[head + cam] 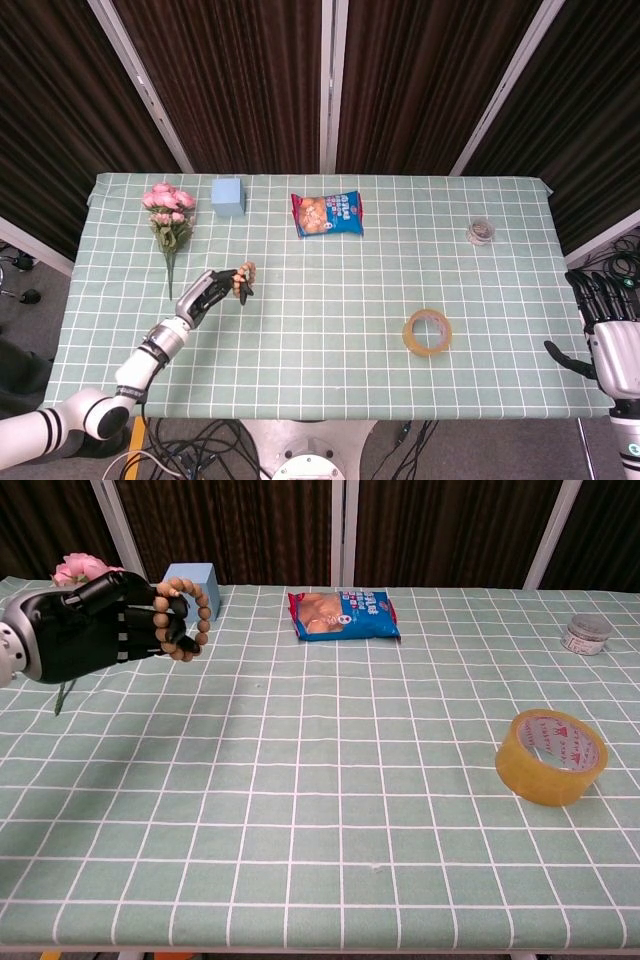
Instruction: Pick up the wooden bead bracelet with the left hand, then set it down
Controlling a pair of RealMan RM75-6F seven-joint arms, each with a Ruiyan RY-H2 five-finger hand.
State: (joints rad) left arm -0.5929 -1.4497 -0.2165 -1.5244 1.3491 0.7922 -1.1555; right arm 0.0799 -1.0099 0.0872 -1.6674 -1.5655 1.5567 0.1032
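My left hand (95,630) (215,287) hovers above the left part of the green checked table, with the wooden bead bracelet (191,618) (243,277) gripped in its dark fingers. The bead loop stands upright off the cloth, just past the fingertips. At the table's right front corner my right hand (610,335) hangs beyond the edge, its fingers spread and empty; the chest view does not show it.
A pink flower bunch (168,215) and a blue cube (228,196) lie behind the left hand. A blue snack bag (327,214) sits at the back centre, a small tin (482,232) at the back right, and a tape roll (427,331) at the front right.
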